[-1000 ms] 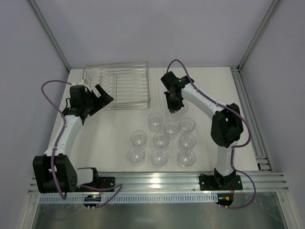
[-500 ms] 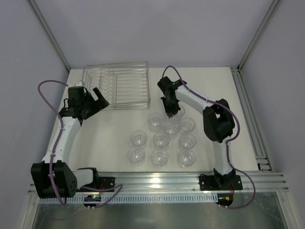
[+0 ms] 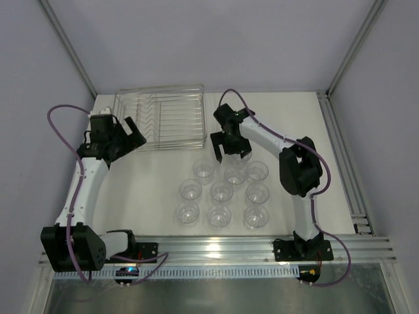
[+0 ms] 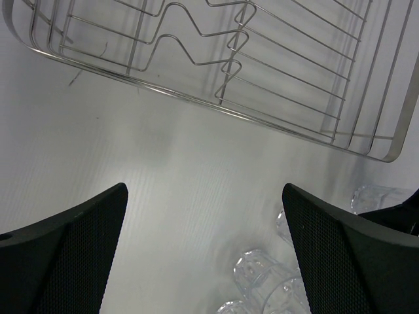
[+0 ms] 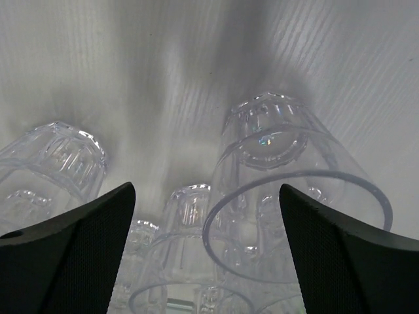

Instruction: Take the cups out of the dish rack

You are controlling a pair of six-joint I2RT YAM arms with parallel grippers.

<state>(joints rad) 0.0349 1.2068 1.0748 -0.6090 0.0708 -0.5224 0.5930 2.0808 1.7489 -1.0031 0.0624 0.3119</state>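
The dish rack (image 3: 160, 118), a silvery wire basket, stands at the back left of the table, and I see no cup inside it. Several clear cups (image 3: 221, 191) stand upright in rows on the table in front of it. My right gripper (image 3: 231, 156) hangs open over the back row. One cup (image 5: 288, 176) stands at its right finger, which still reaches into the cup's mouth. My left gripper (image 3: 135, 133) is open and empty beside the rack's left front corner. In the left wrist view the dish rack (image 4: 262, 72) runs across the top and some cups (image 4: 262, 271) lie low right.
Metal frame posts rise at the table's back corners. A rail (image 3: 340, 150) runs along the right edge of the white table. More cups (image 5: 62, 160) crowd close around the right gripper (image 5: 206, 190).
My right gripper has opened and let go of the cup it carried, which now stands in the back row. The left arm has drawn slightly back and left.
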